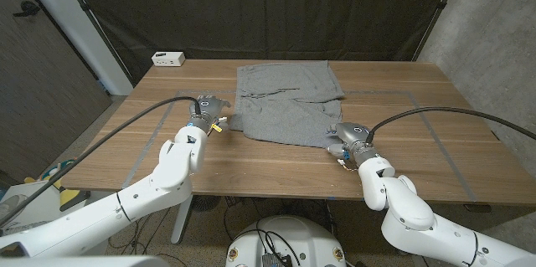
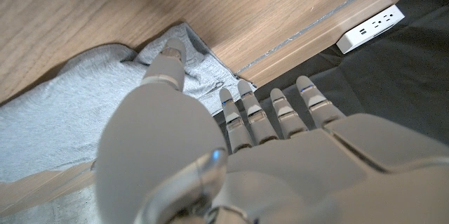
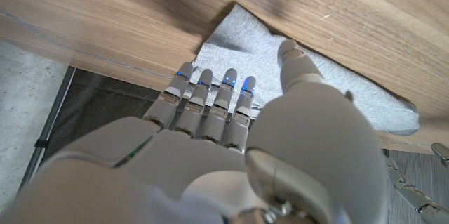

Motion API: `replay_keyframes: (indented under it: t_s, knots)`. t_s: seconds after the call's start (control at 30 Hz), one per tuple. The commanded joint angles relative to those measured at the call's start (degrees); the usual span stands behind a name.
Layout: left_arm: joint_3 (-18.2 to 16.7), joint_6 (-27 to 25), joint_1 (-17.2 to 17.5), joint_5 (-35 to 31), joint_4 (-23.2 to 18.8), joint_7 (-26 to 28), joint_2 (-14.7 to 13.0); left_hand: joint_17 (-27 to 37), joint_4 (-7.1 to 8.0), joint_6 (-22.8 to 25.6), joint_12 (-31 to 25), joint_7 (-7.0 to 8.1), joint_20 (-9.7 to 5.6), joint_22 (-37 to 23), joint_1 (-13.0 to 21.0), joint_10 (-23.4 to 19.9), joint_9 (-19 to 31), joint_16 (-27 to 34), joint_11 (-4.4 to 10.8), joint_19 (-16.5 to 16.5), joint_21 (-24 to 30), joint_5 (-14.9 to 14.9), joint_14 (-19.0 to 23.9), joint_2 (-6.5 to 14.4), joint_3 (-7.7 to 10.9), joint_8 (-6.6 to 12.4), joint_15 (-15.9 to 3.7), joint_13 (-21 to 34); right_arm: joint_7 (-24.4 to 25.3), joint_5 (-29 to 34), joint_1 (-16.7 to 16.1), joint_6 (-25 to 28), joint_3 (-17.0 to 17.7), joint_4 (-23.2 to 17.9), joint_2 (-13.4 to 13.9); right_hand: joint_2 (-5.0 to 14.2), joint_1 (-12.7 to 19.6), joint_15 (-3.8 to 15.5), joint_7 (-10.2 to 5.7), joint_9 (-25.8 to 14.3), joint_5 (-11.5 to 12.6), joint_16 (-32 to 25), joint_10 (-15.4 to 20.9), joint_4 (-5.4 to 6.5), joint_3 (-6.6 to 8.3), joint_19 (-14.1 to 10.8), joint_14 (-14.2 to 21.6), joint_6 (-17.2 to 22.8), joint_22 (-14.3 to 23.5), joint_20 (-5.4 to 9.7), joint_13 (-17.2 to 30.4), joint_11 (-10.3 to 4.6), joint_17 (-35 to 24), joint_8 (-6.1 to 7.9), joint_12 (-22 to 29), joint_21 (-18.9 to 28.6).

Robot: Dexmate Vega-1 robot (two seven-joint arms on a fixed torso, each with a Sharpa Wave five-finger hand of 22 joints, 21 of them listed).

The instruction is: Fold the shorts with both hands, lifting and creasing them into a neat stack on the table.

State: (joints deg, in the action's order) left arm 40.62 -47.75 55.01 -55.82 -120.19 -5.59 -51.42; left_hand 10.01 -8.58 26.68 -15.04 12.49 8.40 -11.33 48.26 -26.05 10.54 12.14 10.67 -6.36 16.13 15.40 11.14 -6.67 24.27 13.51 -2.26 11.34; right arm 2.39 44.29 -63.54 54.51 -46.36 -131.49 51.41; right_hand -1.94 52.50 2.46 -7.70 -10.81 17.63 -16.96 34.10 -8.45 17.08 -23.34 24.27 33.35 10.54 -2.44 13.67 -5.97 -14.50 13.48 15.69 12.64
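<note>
Grey cotton shorts (image 1: 288, 102) lie spread on the wooden table (image 1: 419, 108), a little left of its middle and toward the far side, with one layer already turned over so the near edge runs at a slant. We see the left hand (image 1: 208, 110) at the shorts' near left corner. From the left wrist view its thumb shows in front of the cloth (image 2: 77, 122) while its fingers (image 2: 238, 108) reach past the hem; whether it is gripping the fabric we cannot tell. The right hand (image 1: 346, 136) sits at the near right corner. In the right wrist view its thumb lies over the grey corner (image 3: 238, 31) and its fingers (image 3: 210, 94) point toward it, grip unclear. A white power strip (image 1: 168, 59) sits at the table's far left corner.
</note>
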Motion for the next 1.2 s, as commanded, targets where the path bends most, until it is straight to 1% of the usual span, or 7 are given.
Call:
replay_keyframes:
  t_s: [0.03,0.13,0.3,0.5,0.83,1.17,1.2]
  knots:
    - [1.31,2.07,-1.66,-1.98,3.74,0.37,1.73,0.09,0.06,0.74,0.08,0.07,0.20,-0.30,1.61,-1.09,0.34,0.01,0.33,-0.89,0.70,0.74,0.97,0.29,-0.52,-0.45,-2.83,0.25,-0.27,1.86,0.49,-0.32,-1.15,1.88,-1.35,0.48,1.59,9.90,-0.90,-0.18,0.51,-0.68,0.63,-0.14,-0.53,-0.31,0.73,1.23,0.19,1.16,0.34,-1.37,-0.52,0.10,0.47,0.01]
    - [1.00,3.09,-1.75,-1.19,4.41,0.78,2.11,0.07,-0.15,-0.07,0.60,0.00,0.22,-0.32,3.43,-0.75,0.41,-0.30,0.99,-1.64,0.92,1.60,0.96,0.68,-0.83,-1.19,-2.56,0.30,-0.66,1.87,0.59,-0.12,-1.08,2.18,-1.68,1.30,3.00,10.18,-1.49,-0.20,0.61,-0.88,0.53,-0.30,-0.51,-0.07,0.55,1.35,0.21,1.99,0.53,-2.40,-0.87,-0.08,0.33,-0.07]
    - [0.04,4.65,-1.40,1.03,5.48,2.85,2.88,0.14,0.67,1.93,0.46,-0.02,0.01,-0.37,2.91,-2.05,0.52,-0.21,0.92,-2.13,1.03,2.48,1.89,0.06,-2.38,-0.82,-3.40,0.38,-1.78,2.08,1.11,-0.21,-1.41,2.66,-1.86,1.90,4.45,10.11,-2.33,-0.22,0.49,-1.28,0.98,-0.28,-1.06,0.23,0.36,2.19,0.25,2.45,0.83,-3.68,-1.41,-0.07,0.30,-0.14]
    - [-0.03,6.25,-1.57,2.75,6.50,4.55,3.46,0.27,1.83,3.89,0.09,0.02,-0.39,-0.46,1.86,-4.02,0.58,0.00,0.78,-2.55,1.17,3.26,2.95,0.64,-3.47,-0.53,-3.97,0.45,-2.08,2.05,1.29,-0.42,-1.35,3.29,-2.10,2.15,5.00,10.07,-2.45,-0.23,0.37,-1.54,1.11,-0.15,-1.51,0.21,0.28,2.39,0.27,2.48,1.00,-3.92,-1.73,-0.18,0.22,-0.09]
    - [1.43,6.77,-2.73,3.67,8.65,4.96,4.74,0.17,2.00,6.25,-0.21,0.13,-0.75,-0.57,2.35,-6.37,0.58,0.20,1.23,-3.39,1.49,4.07,4.59,0.86,-4.35,-0.32,-4.74,0.47,-2.11,1.76,1.08,-0.80,-1.07,3.90,-2.00,2.60,6.12,10.18,-2.54,-0.24,0.21,-1.97,1.25,-0.09,-2.18,0.09,0.23,2.65,0.28,2.44,1.26,-4.00,-2.23,-0.40,0.06,0.00]
    - [3.15,5.41,-3.52,2.92,10.89,6.15,6.22,0.38,2.78,9.13,-0.30,0.14,-1.21,-0.78,4.06,-9.69,0.58,0.66,1.39,-4.27,1.96,5.10,7.35,4.85,-3.78,-0.35,-6.09,0.46,0.39,1.39,1.16,-2.73,-0.72,7.00,-2.67,5.14,9.65,10.45,-3.38,-0.23,-0.17,-4.19,4.07,-0.06,-2.98,-0.18,2.52,6.00,0.31,3.14,1.88,-4.85,-3.86,0.12,0.72,0.23]
    - [3.35,5.25,-3.63,2.78,11.00,6.06,6.23,0.34,2.73,10.32,-0.40,0.04,-1.48,-0.82,4.50,-10.70,0.58,0.73,1.42,-4.64,2.14,5.14,7.99,5.33,-3.71,-0.10,-6.38,0.44,-1.97,1.26,2.05,-1.75,-1.12,7.01,-2.79,5.46,10.27,10.53,-3.39,-0.21,-0.31,-4.75,4.50,-0.10,-3.21,-0.42,3.14,6.96,0.32,3.37,2.00,-4.97,-4.28,0.30,0.81,0.35]
